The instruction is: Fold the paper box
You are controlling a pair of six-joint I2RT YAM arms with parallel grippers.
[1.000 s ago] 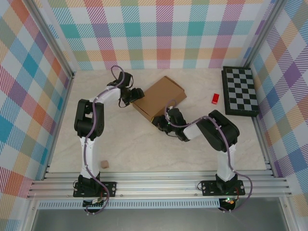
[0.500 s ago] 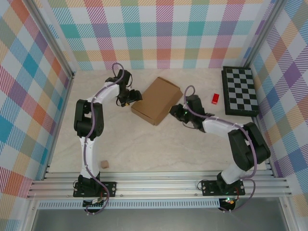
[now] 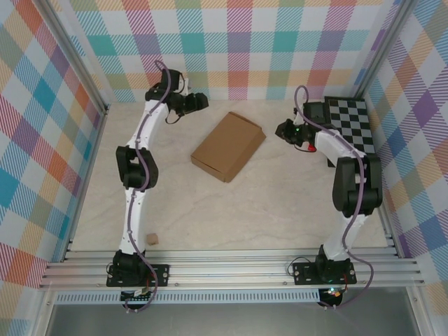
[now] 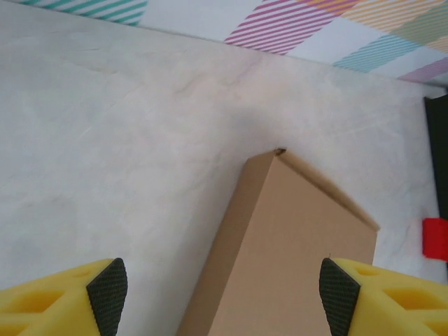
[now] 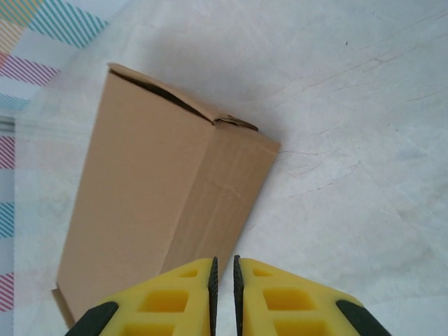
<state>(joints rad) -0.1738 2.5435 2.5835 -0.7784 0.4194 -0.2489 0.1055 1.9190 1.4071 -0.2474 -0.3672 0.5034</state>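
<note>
Overhead, a plain brown paper box (image 3: pixel 229 147) lies on a pale marbled table (image 3: pixel 266 210), a little beyond the middle toward the far edge and turned at a diagonal. It is folded into a shallow, closed rectangular shape. The left tool (image 3: pixel 198 102) is held near the far edge, to the left of the box and clear of it. In the left wrist view its two yellow fingers (image 4: pixel 63 301), tipped with black pads, are spread wide at the bottom corners, with a corner of the box (image 4: pixel 287 259) on the table beyond them and nothing between them. The right tool (image 3: pixel 283 130) is on the other side of the box, toward the far right corner, also clear of it. In the right wrist view its yellow fingers (image 5: pixel 178 294) are pressed almost together, a thin slit between them, pinching nothing. Beyond them the box (image 5: pixel 154 203) shows one end flap slightly raised, leaving a dark gap. A black-and-white checkered board (image 3: pixel 353 133) lies at the far right corner. A small red object (image 4: pixel 435 239) sits beside it. A tiny tan cube (image 3: pixel 152 239) rests near the near edge, by the left arm.
</note>
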